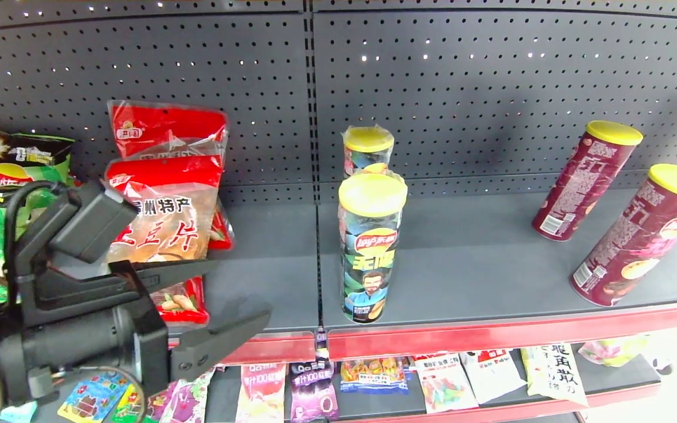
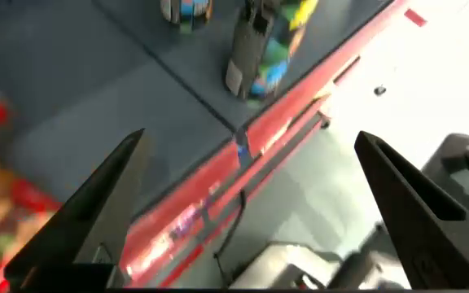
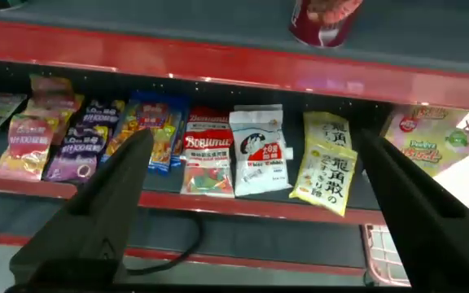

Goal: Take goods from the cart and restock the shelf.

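My left gripper (image 1: 241,291) hangs open and empty at the shelf's front edge, just right of two red snack bags (image 1: 168,217) that lean on the back panel. In the left wrist view the left gripper (image 2: 251,138) spreads wide over the red shelf lip (image 2: 218,175), with a yellow-lidded chip can (image 2: 259,45) beyond it. Two such cans (image 1: 371,247) stand one behind the other mid-shelf. My right gripper (image 3: 255,138) is open and empty, facing the lower shelf's small packets (image 3: 259,155), below a maroon can (image 3: 324,20).
Two maroon cans (image 1: 585,179) (image 1: 644,235) stand at the right of the grey shelf (image 1: 479,258). Green chip bags (image 1: 15,170) fill the far left. Bare shelf lies between the red bags and the cans. A pink wire grid (image 3: 385,256) shows under the lower shelf.
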{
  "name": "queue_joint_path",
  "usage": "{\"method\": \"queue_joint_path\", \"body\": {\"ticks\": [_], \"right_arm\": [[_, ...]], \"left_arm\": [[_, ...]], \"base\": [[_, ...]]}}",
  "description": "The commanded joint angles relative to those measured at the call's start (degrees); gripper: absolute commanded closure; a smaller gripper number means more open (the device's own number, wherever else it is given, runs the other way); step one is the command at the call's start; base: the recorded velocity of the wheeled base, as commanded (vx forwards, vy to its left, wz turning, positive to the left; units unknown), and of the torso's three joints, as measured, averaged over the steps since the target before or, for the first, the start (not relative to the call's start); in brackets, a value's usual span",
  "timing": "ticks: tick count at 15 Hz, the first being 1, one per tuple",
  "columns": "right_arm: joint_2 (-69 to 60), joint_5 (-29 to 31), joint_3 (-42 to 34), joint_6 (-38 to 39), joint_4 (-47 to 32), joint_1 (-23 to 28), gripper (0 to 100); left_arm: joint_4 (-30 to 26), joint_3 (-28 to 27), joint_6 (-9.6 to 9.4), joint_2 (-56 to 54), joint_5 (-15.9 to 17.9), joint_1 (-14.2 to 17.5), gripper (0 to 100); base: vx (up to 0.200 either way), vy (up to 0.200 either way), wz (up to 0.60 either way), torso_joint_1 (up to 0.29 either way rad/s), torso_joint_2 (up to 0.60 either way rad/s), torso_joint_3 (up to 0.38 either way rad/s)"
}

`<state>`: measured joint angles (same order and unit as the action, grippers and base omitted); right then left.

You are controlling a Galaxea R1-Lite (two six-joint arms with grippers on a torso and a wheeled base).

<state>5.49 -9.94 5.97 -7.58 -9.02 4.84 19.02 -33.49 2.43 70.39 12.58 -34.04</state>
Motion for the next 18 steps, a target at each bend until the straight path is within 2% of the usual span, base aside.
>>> {"method": "queue_joint_path", "body": {"ticks": [1,3,5,6,8,12,18], "right_arm": [[0.1,0.0,-0.4,0.2,0.1,0.0,0],[0.1,-0.1,-0.4,0.9,0.1,0.0,0],[0.1,0.0,-0.4,1.3,0.1,0.0,0],[0.1,0.0,-0.4,1.5,0.1,0.0,0],[0.1,0.1,-0.4,2.2,0.1,0.0,0],[0.1,0.2,-0.5,2.1,0.1,0.0,0],[0.1,0.3,-0.4,2.0,0.1,0.0,0]], "left_arm": [[4.2,-0.6,-1.02,8.5,1.1,-0.4,0],[8.1,-2.1,-3.13,13.4,6.2,-0.3,0],[12.7,-4.4,-4.71,19.1,7.3,-0.3,0],[14.7,-5.1,-4.89,20.9,7.5,-0.3,0],[19.7,-6.3,-5.33,25.0,9.9,-0.4,0],[19.8,-6.8,-8.4,27.4,9.7,0.4,0],[19.9,-7.2,-8.4,29.3,8.7,0.5,0]], "base": [[0.0,0.0,0.0,0.0,0.0,0.0],[0.0,0.0,0.0,0.0,0.0,0.0],[0.0,0.0,0.0,0.0,0.0,0.0],[0.0,0.0,0.0,0.0,0.0,0.0],[0.0,0.0,0.0,0.0,0.0,0.0],[0.0,0.0,0.0,0.0,0.0,0.0],[0.0,0.0,0.0,0.0,0.0,0.0]]}}
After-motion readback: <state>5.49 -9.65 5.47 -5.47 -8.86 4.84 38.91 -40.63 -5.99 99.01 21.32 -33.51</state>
